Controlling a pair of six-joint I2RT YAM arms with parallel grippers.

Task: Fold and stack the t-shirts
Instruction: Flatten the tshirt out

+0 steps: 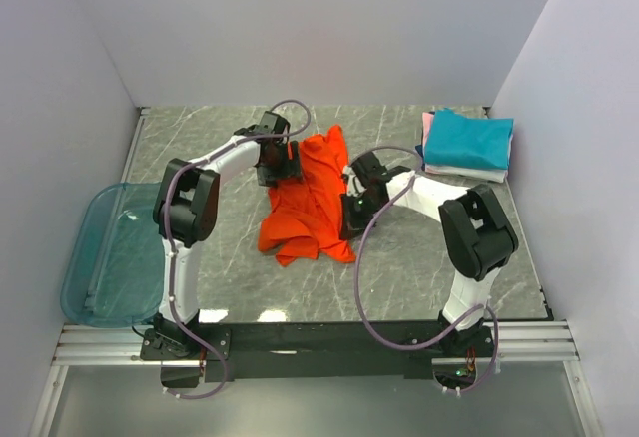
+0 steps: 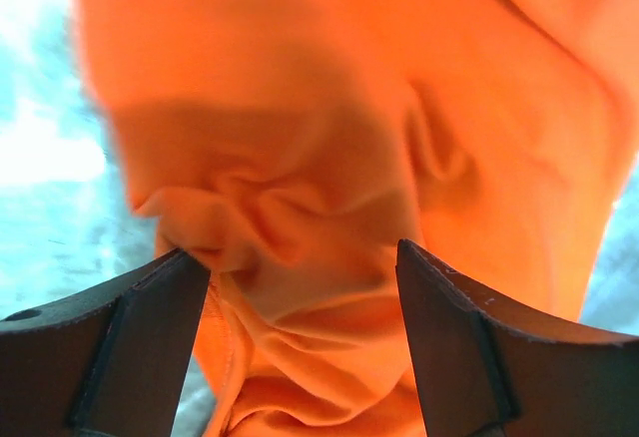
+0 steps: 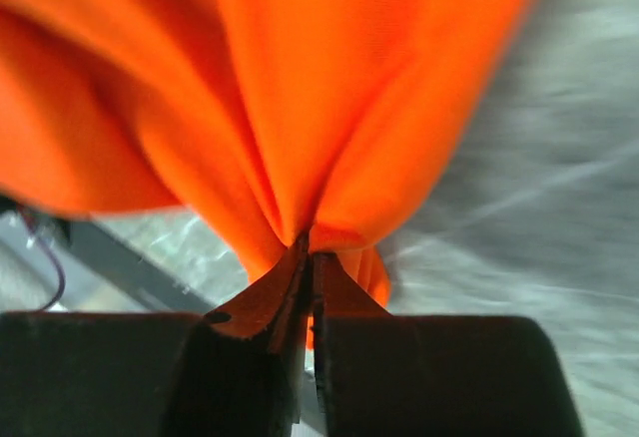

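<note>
The orange-red t-shirt (image 1: 308, 203) lies crumpled in the middle of the marble table. My left gripper (image 1: 279, 170) is at its upper left edge, jaws open, with bunched orange cloth (image 2: 300, 287) between the fingers. My right gripper (image 1: 351, 219) is at the shirt's right edge, shut on a pinch of the orange cloth (image 3: 310, 158), which fans out above the fingertips. A stack of folded shirts, teal (image 1: 467, 140) on top with pink and white below, sits at the back right.
A translucent blue-green plastic bin (image 1: 105, 252) hangs over the table's left edge. Grey walls enclose the table on three sides. A black rail (image 1: 319, 335) runs along the near edge between the arm bases.
</note>
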